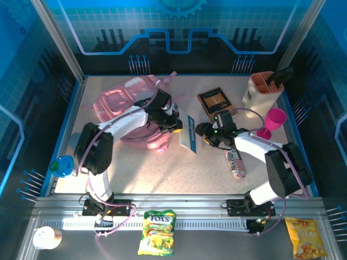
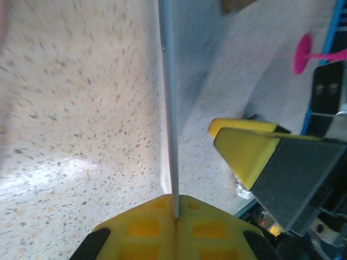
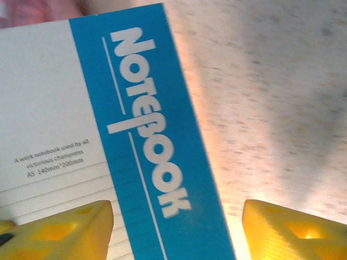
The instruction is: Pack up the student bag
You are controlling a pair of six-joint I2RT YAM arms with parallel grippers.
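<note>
Beside student bag (image 1: pixel 122 103): left gripper (image 1: pixel 175 125) clamped on notebook (image 1: pixel 188 135) edge; right gripper (image 1: pixel 201 130), jaws apart, holding nothing.

The notebook (image 3: pixel 108 135) is white with faint grey lines and a bright blue band bearing white lettering, against a beige counter (image 1: pixel 217 173) speckled with dark flecks. Left of the notebook the student bag (image 1: pixel 127 105) is soft pink. Right of it are a dark brown book (image 1: pixel 213 101), a magenta goblet (image 1: pixel 272 120), a red-and-white striped can (image 1: pixel 236 162) and the yellow-fingered right gripper (image 3: pixel 176 214).
</note>
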